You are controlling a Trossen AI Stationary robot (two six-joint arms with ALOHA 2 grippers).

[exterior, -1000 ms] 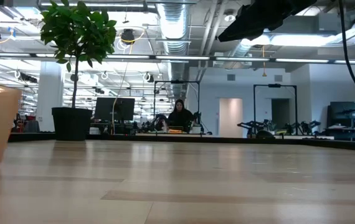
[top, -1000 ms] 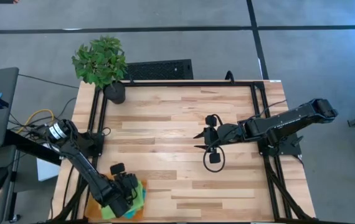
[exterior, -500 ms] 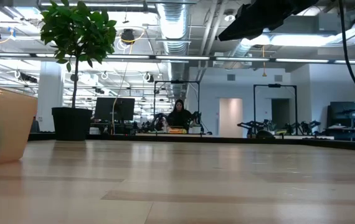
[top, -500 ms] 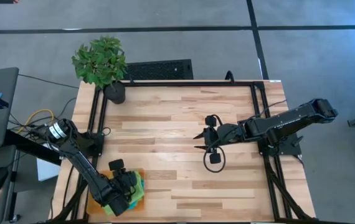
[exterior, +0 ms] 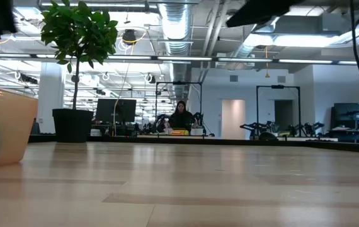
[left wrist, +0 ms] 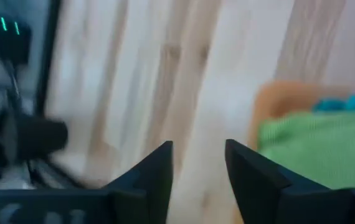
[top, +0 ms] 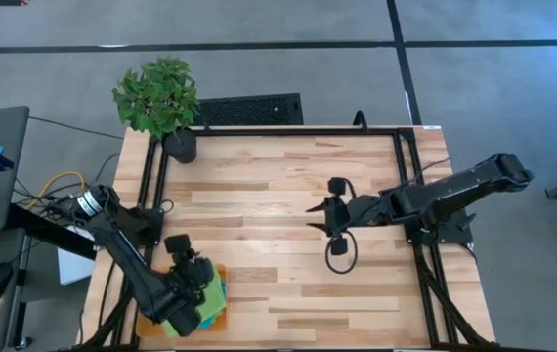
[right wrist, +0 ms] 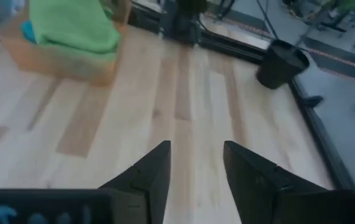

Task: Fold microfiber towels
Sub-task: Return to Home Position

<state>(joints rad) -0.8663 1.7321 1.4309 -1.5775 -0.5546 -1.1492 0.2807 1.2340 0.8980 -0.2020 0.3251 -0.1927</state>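
Note:
An orange tray (top: 222,272) near the table's near left corner holds a stack of microfiber towels. A lime green towel (top: 215,291) lies on top, with a teal one (right wrist: 27,30) showing under its edge. My left gripper (top: 181,256) hangs open above the tray's far left part, with nothing between its fingers (left wrist: 199,155); the green towel (left wrist: 314,149) lies off to one side of them. My right gripper (top: 312,217) hovers open over the middle of the table and points toward the tray (right wrist: 59,62). It is empty (right wrist: 196,152).
A potted plant (top: 181,145) stands at the far left corner. A black frame (top: 288,130) runs along the table's edges. Bare wood (top: 278,186) lies between the tray and my right gripper. In the low view the tray's side (exterior: 0,126) shows at the left.
My left gripper has risen off the towel stack, drawn a little toward the table's far edge and tipped up. The green towel stays in the tray. The tray has shifted a little toward the table's far edge.

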